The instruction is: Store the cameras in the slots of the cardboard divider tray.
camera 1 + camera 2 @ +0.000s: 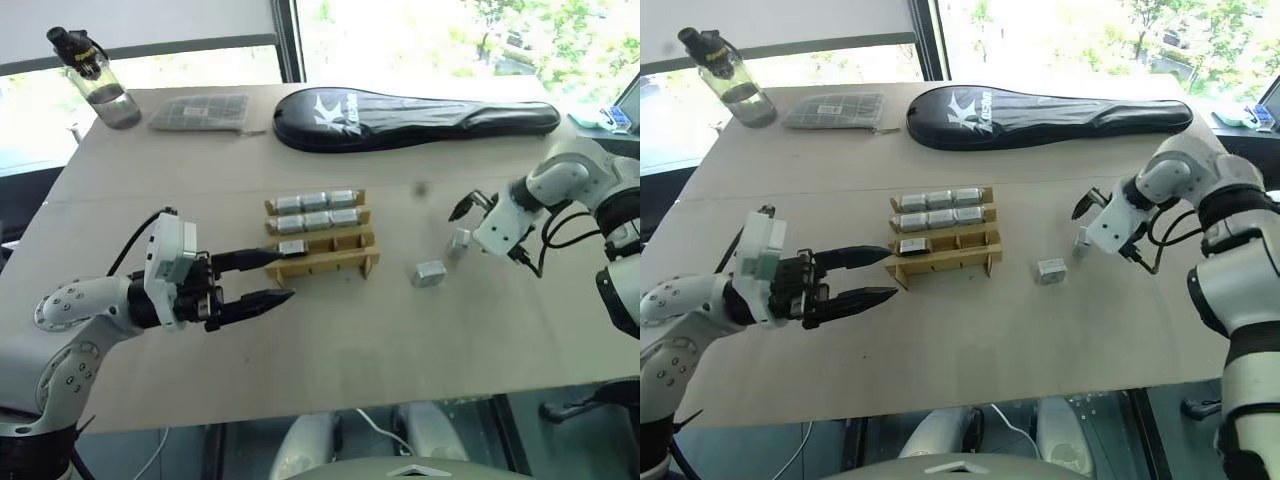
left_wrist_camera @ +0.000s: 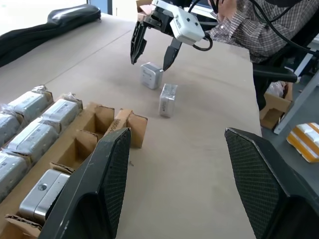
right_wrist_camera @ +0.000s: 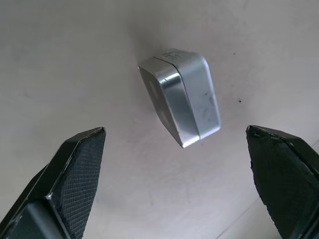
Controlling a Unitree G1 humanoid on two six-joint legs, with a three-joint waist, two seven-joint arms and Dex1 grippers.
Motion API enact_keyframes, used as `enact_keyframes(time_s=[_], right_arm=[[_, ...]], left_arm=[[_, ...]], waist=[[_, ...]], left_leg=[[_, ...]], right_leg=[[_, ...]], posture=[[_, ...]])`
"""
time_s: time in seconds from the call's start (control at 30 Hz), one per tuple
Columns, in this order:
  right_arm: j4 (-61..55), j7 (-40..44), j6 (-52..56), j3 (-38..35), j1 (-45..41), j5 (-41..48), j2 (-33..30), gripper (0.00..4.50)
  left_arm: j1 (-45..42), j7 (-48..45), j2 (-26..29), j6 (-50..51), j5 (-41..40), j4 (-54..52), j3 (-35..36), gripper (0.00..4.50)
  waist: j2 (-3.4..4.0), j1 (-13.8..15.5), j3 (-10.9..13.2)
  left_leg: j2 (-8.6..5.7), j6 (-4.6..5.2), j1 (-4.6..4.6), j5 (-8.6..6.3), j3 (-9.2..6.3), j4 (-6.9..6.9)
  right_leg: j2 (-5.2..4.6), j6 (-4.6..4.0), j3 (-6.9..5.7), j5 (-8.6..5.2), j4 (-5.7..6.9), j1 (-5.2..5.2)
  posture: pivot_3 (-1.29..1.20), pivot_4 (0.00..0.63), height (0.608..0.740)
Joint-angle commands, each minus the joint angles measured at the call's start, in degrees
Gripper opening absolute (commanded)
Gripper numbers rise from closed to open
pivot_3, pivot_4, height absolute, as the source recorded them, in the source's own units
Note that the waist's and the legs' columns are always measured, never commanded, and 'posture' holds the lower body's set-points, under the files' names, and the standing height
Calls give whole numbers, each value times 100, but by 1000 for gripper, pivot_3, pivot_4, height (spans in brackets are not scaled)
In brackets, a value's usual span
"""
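We are reaching for a loose camera (image 3: 180,102) toward the bench's right edge: right gripper (image 1: 468,208) above it, jaws wide, empty. Next, lower and close. Left gripper (image 1: 265,277), half-open and empty, waits by the tray (image 1: 322,262).

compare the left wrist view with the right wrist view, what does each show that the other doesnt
Left wrist view alone: the tan cardboard divider tray with silver-grey boxy cameras in its slots, a second loose silver-grey camera on the beige tabletop, the long black zipped racket cover, a person's checked sleeve, and the open left gripper.

Right wrist view alone: a close look at the near loose camera's rounded metal edge.

Both: the open right gripper poised over the near loose camera.
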Motion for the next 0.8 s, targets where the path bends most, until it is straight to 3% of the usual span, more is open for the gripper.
enact_keyframes(time_s=[0.03, 0.13, 0.23, 0.37, 0.47, 0.7, 0.8], right_arm=[[105, -394, -198, 190, -251, -335, 20, 4500], [187, -552, -295, 295, -311, -459, 101, 4500], [250, -679, -367, 378, -350, -556, 147, 3713], [294, -798, -420, 467, -405, -640, 186, 1741], [324, -852, -456, 500, -410, -675, 205, 731], [362, -855, -512, 507, -414, -644, 235, 728], [467, -411, -366, 302, -408, -311, 252, 728]], left_arm=[[90, 52, -28, -130, -110, -213, 219, 3105], [189, 77, -47, -163, -120, -262, 259, 3105], [240, 106, -65, -173, -139, -304, 289, 3163], [358, 82, -27, -189, -111, -348, 359, 3163], [397, 69, -10, -211, -103, -357, 380, 3163], [335, 39, 15, -218, -170, -347, 384, 3163], [283, -31, 76, -234, -134, -281, 383, 3163]], waist=[[0, 1, 0], [0, -1, 0], [0, 1, 0], [1, -4, 0], [0, -3, 0], [0, -6, 0], [0, -6, 0]], left_leg=[[0, 0, 0, 0, 0, 0], [0, 0, 0, 0, 1, 1], [0, 0, 0, 0, 0, 0], [0, 0, 0, 0, 1, 1], [0, -1, 1, 0, 0, 0], [0, -1, 2, 1, 0, 1], [0, -1, 1, 1, 1, 1]], right_leg=[[0, 0, 0, 0, 0, 0], [0, 0, 0, 0, 0, 0], [0, 0, 0, 0, 1, 0], [0, 0, 1, 0, 1, 0], [2, 0, 0, 0, 2, 0], [2, 0, 1, 0, 3, 0], [2, 0, 1, 0, 3, 0]], posture=[[0, 150, 740], [0, 150, 740], [0, 150, 740], [0, 150, 740], [0, 150, 740], [0, 150, 740], [0, 150, 740]])
